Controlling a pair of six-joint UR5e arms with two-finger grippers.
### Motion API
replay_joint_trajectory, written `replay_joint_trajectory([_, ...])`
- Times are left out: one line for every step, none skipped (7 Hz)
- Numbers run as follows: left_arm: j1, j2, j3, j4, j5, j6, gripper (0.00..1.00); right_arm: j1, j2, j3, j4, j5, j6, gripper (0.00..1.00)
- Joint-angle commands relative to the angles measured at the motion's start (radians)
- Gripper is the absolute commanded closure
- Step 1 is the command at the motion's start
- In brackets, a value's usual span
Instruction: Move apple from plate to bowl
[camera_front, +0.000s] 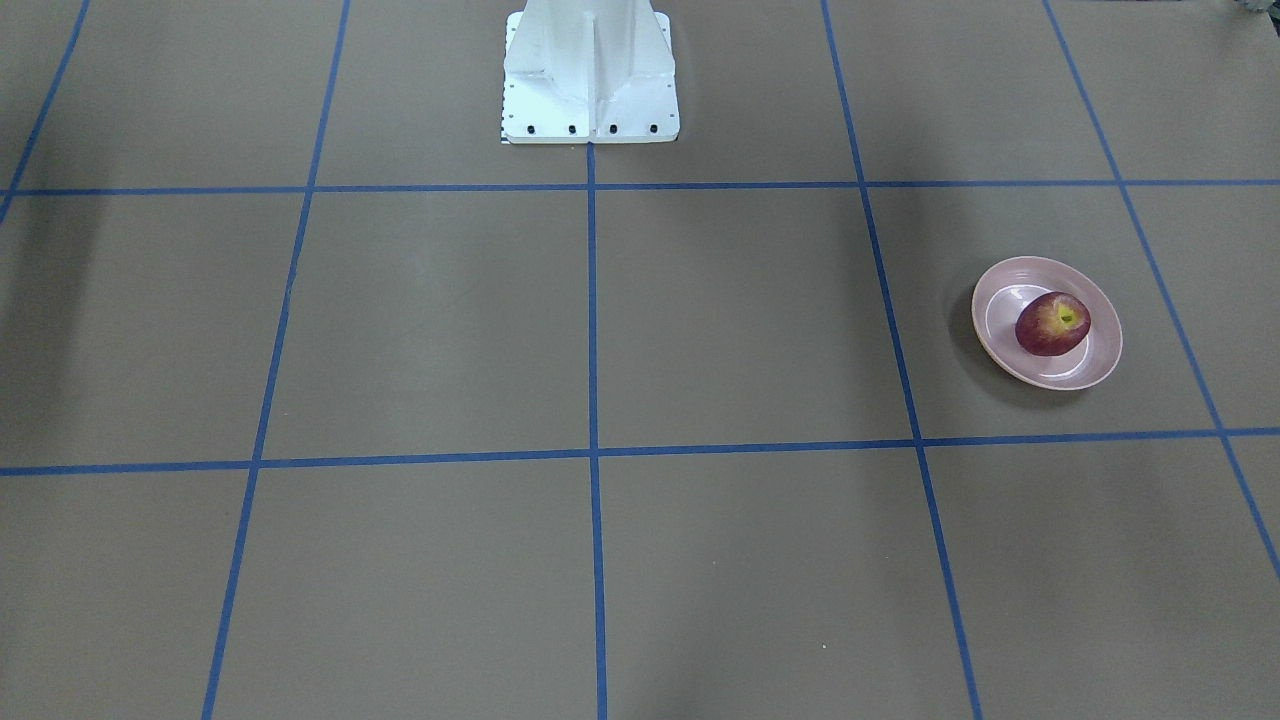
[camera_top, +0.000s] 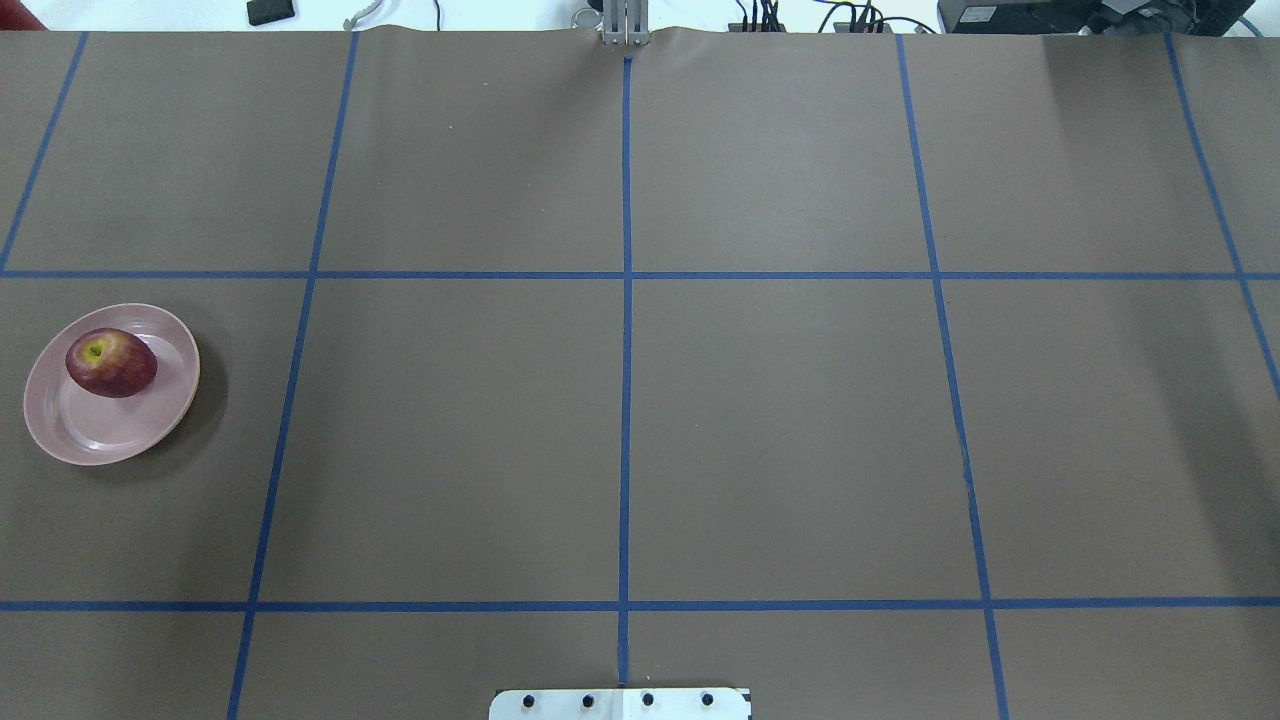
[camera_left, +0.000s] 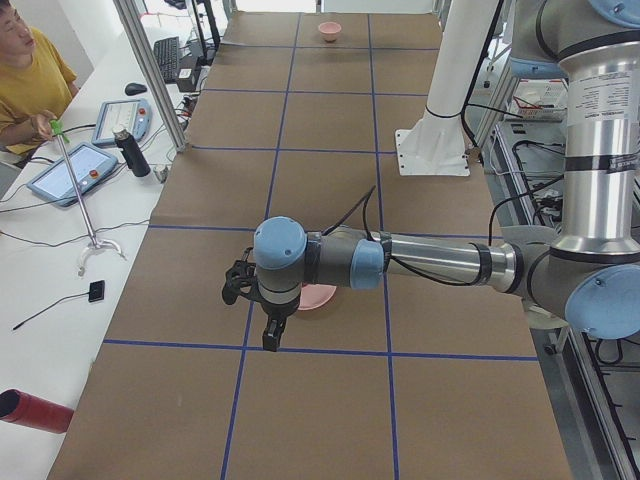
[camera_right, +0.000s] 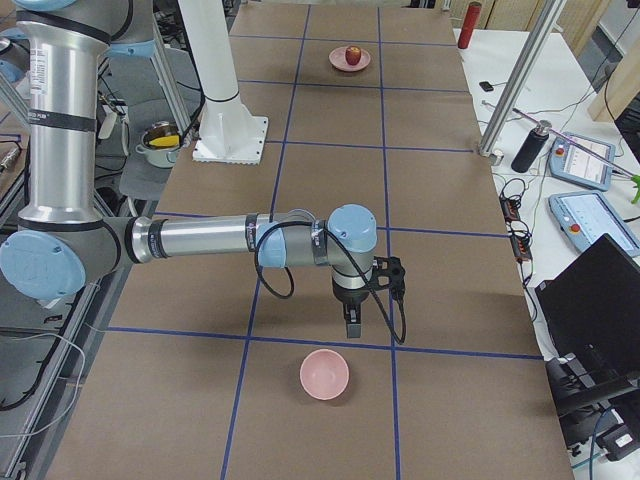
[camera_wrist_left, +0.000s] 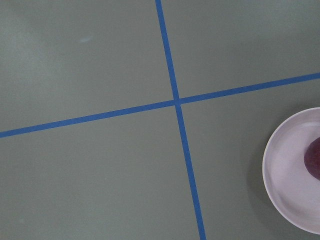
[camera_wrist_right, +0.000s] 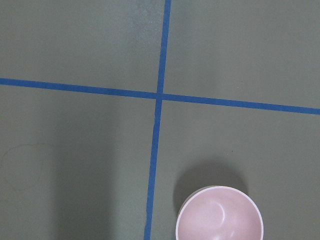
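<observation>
Brown taped table: apple on plate, right of frame.
Left gripper should centre over apple before closing; its opening cannot be told.

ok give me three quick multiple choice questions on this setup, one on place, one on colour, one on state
1. Where is the apple? A on the plate B beside it C under it
2. What colour is the bowl? A blue B pale pink C green
3. The bowl is: A empty B full C upside down

Answers: 1 A, the apple rests inside the plate's rim; 2 B, the bowl is the same pink as the plate; 3 A, the right wrist view shows its bare inside.
</observation>
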Motion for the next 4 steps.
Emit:
replay_joint_trajectory([0.0, -0.001, -0.01, 0.005, 0.002, -0.005, 0.02, -0.002, -0.001, -0.001, 0.0, 0.004, 0.002, 0.0])
replay_joint_trajectory([0.0, -0.001, -0.01, 0.003, 0.0, -0.002, 0.02, -0.002, 0.001, -0.001, 0.0, 0.004, 0.002, 0.0])
replay_joint_trajectory([0.0, -0.003, -0.009, 0.001, 0.0, 0.0, 0.02, -0.002, 0.001, -0.001, 0.0, 0.004, 0.0, 0.0])
replay_joint_trajectory([0.0, -0.001, -0.009, -0.003, 0.0, 0.0, 0.02, -0.003, 0.001, -0.006, 0.0, 0.023, -0.003, 0.0])
